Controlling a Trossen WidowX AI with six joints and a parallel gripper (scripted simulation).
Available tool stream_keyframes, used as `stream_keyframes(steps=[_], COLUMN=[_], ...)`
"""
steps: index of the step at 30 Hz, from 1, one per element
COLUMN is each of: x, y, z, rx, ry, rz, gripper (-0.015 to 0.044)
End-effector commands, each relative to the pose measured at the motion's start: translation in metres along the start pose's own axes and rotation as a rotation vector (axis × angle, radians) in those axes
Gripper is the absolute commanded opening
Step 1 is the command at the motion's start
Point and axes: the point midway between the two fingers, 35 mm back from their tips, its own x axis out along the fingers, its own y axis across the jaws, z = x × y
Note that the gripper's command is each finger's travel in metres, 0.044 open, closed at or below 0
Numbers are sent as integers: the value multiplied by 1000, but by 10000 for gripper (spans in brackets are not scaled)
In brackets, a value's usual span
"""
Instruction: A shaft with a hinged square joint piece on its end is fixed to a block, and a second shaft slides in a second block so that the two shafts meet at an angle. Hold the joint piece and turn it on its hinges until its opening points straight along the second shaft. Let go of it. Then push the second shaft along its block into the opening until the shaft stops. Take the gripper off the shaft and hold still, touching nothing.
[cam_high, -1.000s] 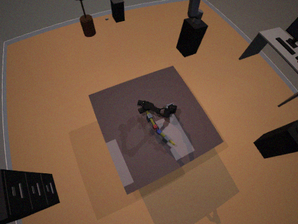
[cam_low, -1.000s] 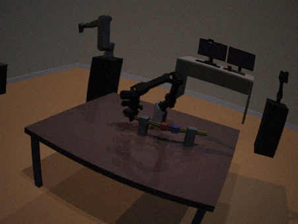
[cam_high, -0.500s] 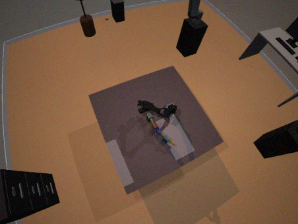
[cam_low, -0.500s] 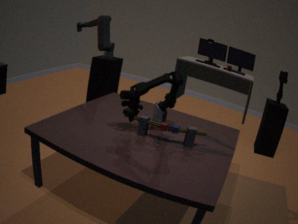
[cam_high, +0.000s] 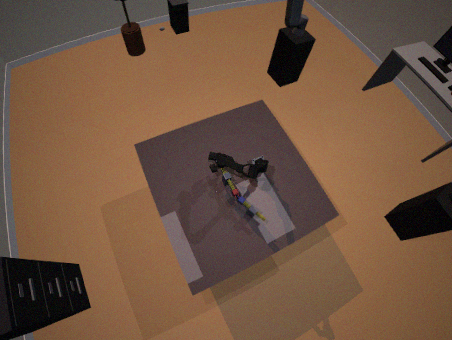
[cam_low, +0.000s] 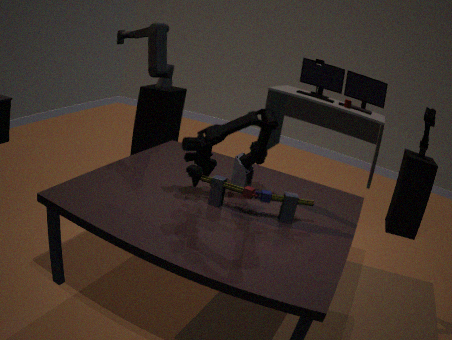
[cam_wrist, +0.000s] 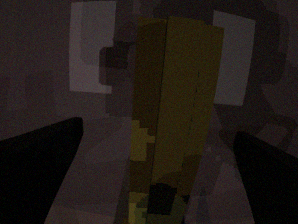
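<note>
The second shaft (cam_high: 230, 184) (cam_low: 233, 188) (cam_wrist: 185, 90) is yellow and passes through a grey block (cam_high: 226, 175) (cam_low: 217, 192). Its inner end meets the red joint piece (cam_high: 235, 192) (cam_low: 249, 192); how deep it sits is hidden. The red piece is hinged to a blue piece (cam_high: 241, 199) (cam_low: 265, 196) on the fixed yellow shaft (cam_high: 261, 216) (cam_low: 306, 202), held by another grey block (cam_low: 288, 209). The red piece looks lined up with the second shaft. My gripper (cam_low: 196, 178) (cam_wrist: 160, 133) is open at the second shaft's outer end, its fingers apart on either side with gaps to the shaft.
The dark table (cam_high: 200, 125) (cam_low: 150, 220) carries the blocks and the arm's base. The arm (cam_high: 232, 164) (cam_low: 232, 126) reaches over from behind the shafts. Light patches and shadows lie on the table top. A desk (cam_low: 325, 107) with monitors and dark pedestals stand away from the table.
</note>
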Motion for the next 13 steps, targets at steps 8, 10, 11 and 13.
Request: stream_keyframes(steps=[8,10,11,13], x=[-20,-29,-29,-32], y=[0,0,0,0], z=[0,0,0,0], rx=[0,0,0,1], ry=[6,10,10,10], rz=[3,5,5,5], gripper=[440,440,440,440])
